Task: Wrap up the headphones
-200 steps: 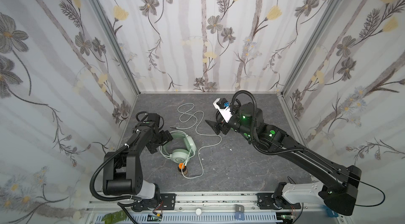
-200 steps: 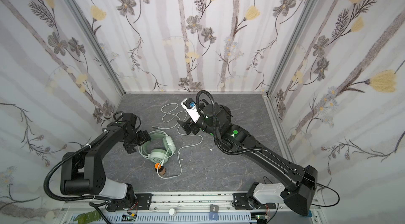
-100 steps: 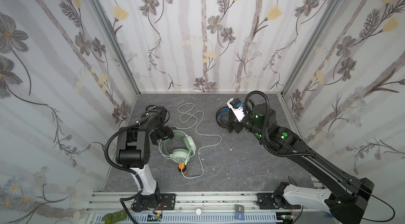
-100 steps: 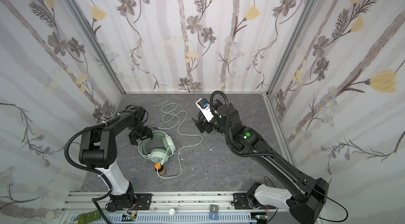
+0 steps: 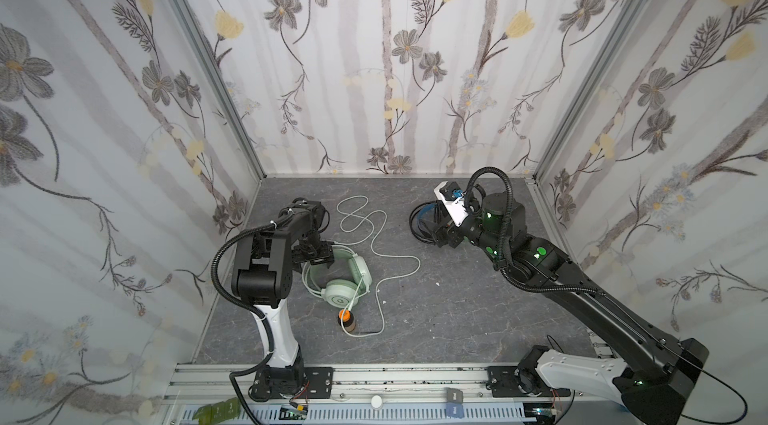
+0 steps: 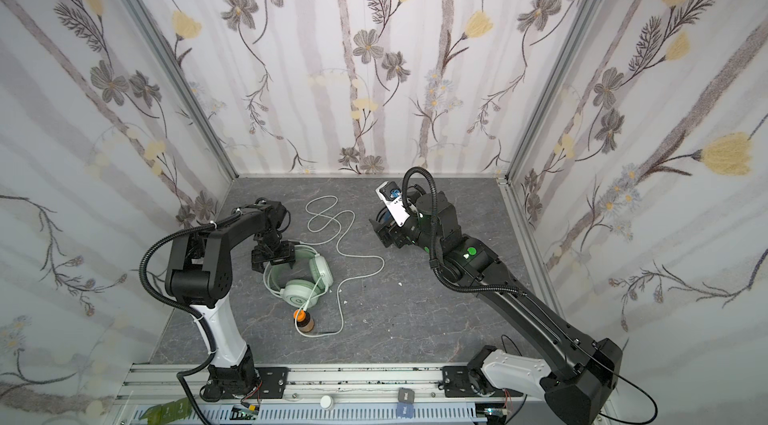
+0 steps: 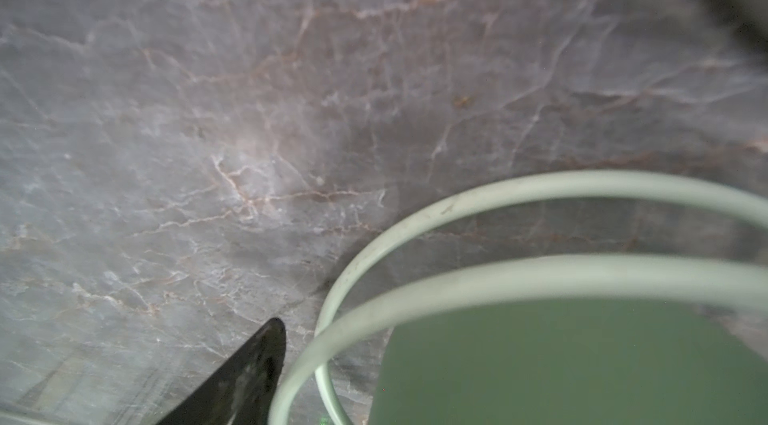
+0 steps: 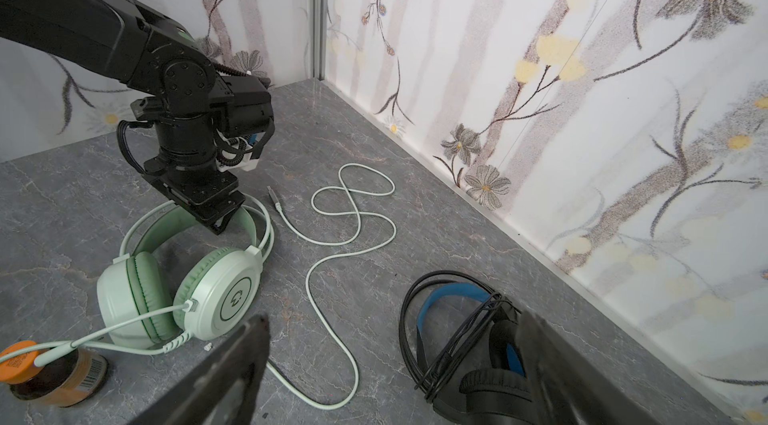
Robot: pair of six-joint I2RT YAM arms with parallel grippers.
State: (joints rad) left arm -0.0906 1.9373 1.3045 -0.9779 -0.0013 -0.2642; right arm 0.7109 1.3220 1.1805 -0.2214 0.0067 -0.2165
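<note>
The mint-green headphones (image 5: 343,283) (image 6: 301,279) lie left of centre. Their white cable (image 5: 376,246) snakes loose toward the back, plug (image 8: 272,196) on the floor. My left gripper (image 5: 316,261) (image 6: 274,263) (image 8: 212,215) is down over the headband (image 7: 540,188), open. One finger (image 7: 249,373) stands just outside the wire arc; the other is hidden. The black headphones (image 8: 457,339) (image 5: 419,215) with blue inner band lie at the back right, their black cable wound around them. My right gripper (image 8: 395,369) (image 5: 432,231) hovers open beside them, holding nothing.
A small brown jar with an orange lid (image 5: 347,319) (image 8: 50,377) stands in front of the green earcups, and the white cable runs over it. Floral walls (image 5: 386,69) close the back and both sides of the grey marble floor (image 5: 436,310).
My left gripper has come down over the green headphones' headband, narrowing a little. The right gripper has drawn back to the right, near the black headphones.
</note>
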